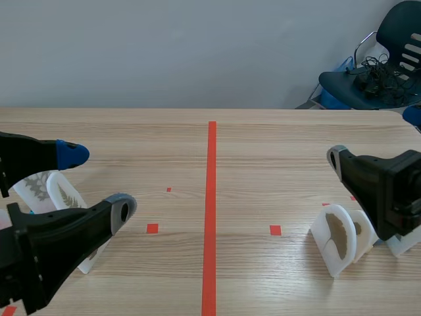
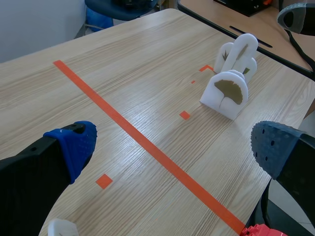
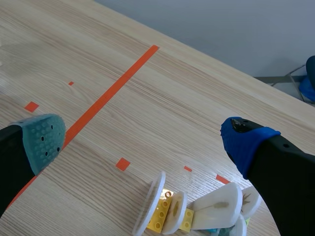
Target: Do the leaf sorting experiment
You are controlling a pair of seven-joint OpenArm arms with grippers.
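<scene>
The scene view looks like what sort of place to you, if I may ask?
Probably a lab or office room set up for robot trials: a wooden table marked with tape lines, leaf holders standing on it, and an office chair with cables by the plain wall.

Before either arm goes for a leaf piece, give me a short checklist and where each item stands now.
1. Left gripper open, nothing between its fingers: ok.
2. Right gripper open, nothing held: ok.
3. Brown leaf piece near the right gripper standing upright: ok.
4. Fern leaf piece near the left gripper, partly hidden behind it, footing: cannot tell.
5. Pieces seated firmly in the yellow brick base: cannot tell.
</scene>
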